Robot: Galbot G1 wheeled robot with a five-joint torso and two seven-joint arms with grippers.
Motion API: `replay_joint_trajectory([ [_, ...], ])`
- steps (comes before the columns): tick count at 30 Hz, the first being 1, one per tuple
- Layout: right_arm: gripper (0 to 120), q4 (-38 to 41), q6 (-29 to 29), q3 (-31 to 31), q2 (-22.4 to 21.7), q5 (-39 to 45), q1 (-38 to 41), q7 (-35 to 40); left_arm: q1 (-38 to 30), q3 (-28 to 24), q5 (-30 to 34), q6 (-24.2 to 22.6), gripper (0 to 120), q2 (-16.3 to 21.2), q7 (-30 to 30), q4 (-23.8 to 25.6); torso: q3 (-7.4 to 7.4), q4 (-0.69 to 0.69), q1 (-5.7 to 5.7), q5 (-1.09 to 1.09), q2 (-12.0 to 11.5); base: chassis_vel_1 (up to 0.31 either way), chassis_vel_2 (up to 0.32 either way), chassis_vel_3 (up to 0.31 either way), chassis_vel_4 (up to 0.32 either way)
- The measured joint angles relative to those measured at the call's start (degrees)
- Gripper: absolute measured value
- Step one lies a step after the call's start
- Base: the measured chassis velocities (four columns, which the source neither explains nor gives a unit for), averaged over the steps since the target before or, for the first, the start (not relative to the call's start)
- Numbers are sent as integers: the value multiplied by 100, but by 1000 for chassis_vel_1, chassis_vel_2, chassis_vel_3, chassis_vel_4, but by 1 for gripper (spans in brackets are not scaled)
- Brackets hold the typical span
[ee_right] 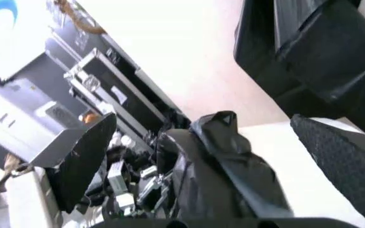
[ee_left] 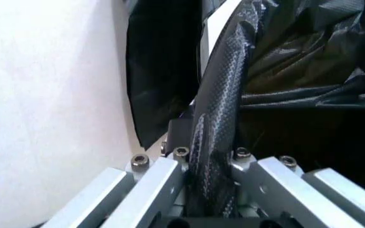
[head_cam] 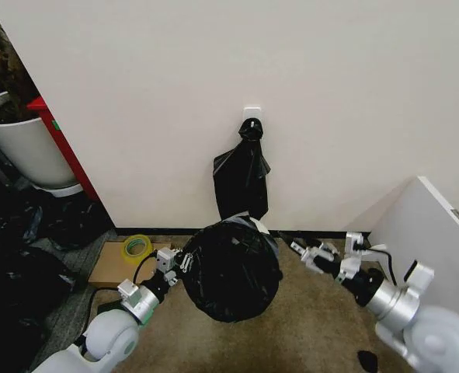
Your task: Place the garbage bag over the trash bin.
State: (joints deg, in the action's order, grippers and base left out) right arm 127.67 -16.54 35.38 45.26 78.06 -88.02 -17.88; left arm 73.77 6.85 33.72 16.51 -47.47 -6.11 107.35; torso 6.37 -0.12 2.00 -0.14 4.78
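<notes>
already the garbage bag (head_cam: 231,272) drapes the trash bin (head_cam: 262,226); left hand (head_cam: 176,263) pinches its edge, right hand (head_cam: 311,255) spread empty; rim partly bare.

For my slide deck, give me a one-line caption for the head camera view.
Garbage bag draped over the trash bin by the wall, left pincer at its edge, right pincer open nearby.

Big white plant pot (head_cam: 23,148) at far left, red board (head_cam: 62,144) leaning beside it. Bunch of black bags (head_cam: 241,175) hanging on wall (head_cam: 213,70), knotted at top. Roll of yellow tape (head_cam: 137,247) lying on flat brown cardboard box (head_cam: 113,266) on floor. White cabinet (head_cam: 439,233) at right. Pile of dark stuff (head_cam: 15,264) at left.
</notes>
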Motion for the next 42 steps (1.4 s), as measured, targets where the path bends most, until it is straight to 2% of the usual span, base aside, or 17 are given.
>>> replay_joint_trajectory([
  [2, 100, -167, -121, -186, -228, 0, 301, -34, 2, 0, -139, 157, 1, 11, -96, -114, 0, 0, 1, 0, 0, 0, 0, 0, 0],
  [8, 100, -419, -260, -663, -408, -541, 674, 18, -93, -150, -293, 258, 1, 62, -195, -183, 0, -1, 1, 1, 0, 0, 0, 0, 0],
  [15, 86, -518, -302, -925, -453, -792, 792, 11, -104, -191, -228, 254, 1, 131, -203, -99, 0, -1, 1, 0, 0, 0, 0, 0, 0],
  [26, 83, -527, -315, -1049, -419, -872, 804, -20, -106, -225, -165, 193, 1, 135, -203, -2, 0, -1, 0, -1, 0, 0, 0, 0, 0],
  [29, 66, -536, -312, -1055, -399, -776, 794, -21, -121, -233, -156, 172, 1, 143, -192, 27, 0, -1, 0, 0, 0, 0, 0, 0, 0],
  [30, 66, -536, -312, -1055, -399, -776, 794, -21, -121, -233, -156, 172, 1, 143, -192, 27, 0, -1, 0, 0, 0, 0, 0, 0, 0],
  [34, 49, -525, -287, -1025, -381, -608, 788, -3, -116, -233, -148, 166, 1, 162, -189, 50, 0, -1, 0, 0, 0, 0, 0, 0, 0],
  [36, 48, -524, -281, -1009, -380, -588, 787, 8, -115, -233, -147, 166, 1, 165, -194, 53, 0, 0, 0, 0, 0, 0, 0, 0, 0],
  [38, 48, -513, -272, -978, -379, -551, 782, 9, -114, -233, -142, 166, 1, 165, -198, 56, 0, -1, 0, -1, 0, 0, 0, 0, 0],
  [42, 69, -491, -231, -890, -386, -422, 758, -19, -128, -234, -118, 149, 1, 149, -173, 29, 0, -1, 0, -1, 0, 0, 0, 0, 0],
])
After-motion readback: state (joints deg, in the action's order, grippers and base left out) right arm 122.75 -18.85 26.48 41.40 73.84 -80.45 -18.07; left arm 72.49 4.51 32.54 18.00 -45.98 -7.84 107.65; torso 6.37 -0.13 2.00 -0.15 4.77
